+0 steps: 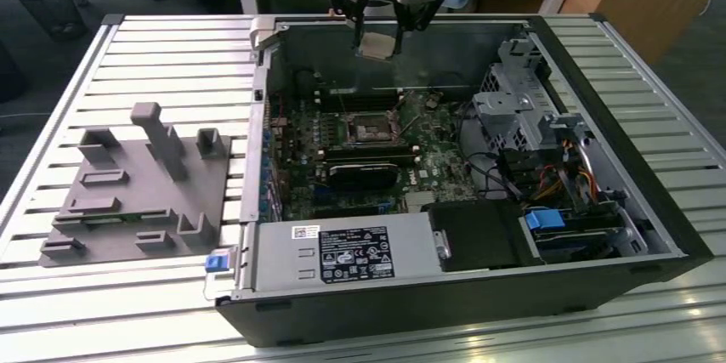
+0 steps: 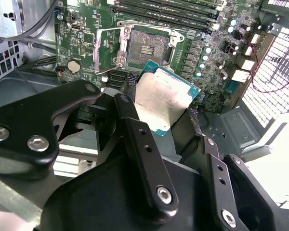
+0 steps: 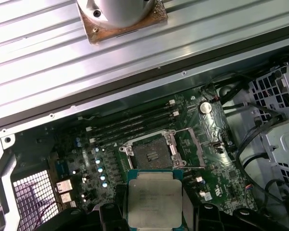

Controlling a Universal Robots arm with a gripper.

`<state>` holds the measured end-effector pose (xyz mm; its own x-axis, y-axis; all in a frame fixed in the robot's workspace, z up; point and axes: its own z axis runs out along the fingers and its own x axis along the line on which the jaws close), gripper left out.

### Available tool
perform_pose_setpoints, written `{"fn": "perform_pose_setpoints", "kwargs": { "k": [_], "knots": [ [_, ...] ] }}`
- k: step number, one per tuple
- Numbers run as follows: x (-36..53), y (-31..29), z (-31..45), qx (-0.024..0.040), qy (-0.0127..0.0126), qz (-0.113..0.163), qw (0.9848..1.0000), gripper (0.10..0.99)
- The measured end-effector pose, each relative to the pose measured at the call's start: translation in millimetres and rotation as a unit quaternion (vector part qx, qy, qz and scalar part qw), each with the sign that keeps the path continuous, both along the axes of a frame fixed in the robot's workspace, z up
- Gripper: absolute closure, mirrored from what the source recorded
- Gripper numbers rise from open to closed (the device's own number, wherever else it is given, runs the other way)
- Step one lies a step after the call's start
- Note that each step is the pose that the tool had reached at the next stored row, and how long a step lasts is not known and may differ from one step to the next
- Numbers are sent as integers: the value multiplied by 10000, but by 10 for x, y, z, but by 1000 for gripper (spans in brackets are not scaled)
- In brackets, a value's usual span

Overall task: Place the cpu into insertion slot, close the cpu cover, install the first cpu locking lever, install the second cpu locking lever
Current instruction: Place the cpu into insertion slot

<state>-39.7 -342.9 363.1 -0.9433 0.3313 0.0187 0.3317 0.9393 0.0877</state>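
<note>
The end effector point(image 1: 379, 30) holds the cpu point(image 1: 378, 45) well above the insertion slot point(image 1: 372, 132) inside the open computer case point(image 1: 454, 303), a grey fixture point(image 1: 136, 193) lying on the tabletop point(image 1: 170, 57) beside it.

Your cpu point(image 2: 167, 96): dull grey metal lid, matt, faintly smudged, with teal-green board rim. Your gripper point(image 2: 162, 97): black links, smooth, slight sheen, bright metal screw heads. Your insertion slot point(image 2: 142, 48): dark matt centre, shiny silvery metal rim. Beside it, cpu cover point(image 2: 98, 48): thin bright metal frame. Circuit board point(image 2: 77, 43): green, glossy lacquer. Table point(image 1: 170, 65): ribbed pale metal slats, satin. Fixture point(image 1: 136, 193): grey matt plastic.
</note>
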Motion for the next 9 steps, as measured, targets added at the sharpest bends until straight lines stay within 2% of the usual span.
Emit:
{"fn": "perform_pose_setpoints", "kwargs": {
  "k": [9],
  "knots": [
    [0,0,-8,-4,0,-251,9997,545]
  ]
}}
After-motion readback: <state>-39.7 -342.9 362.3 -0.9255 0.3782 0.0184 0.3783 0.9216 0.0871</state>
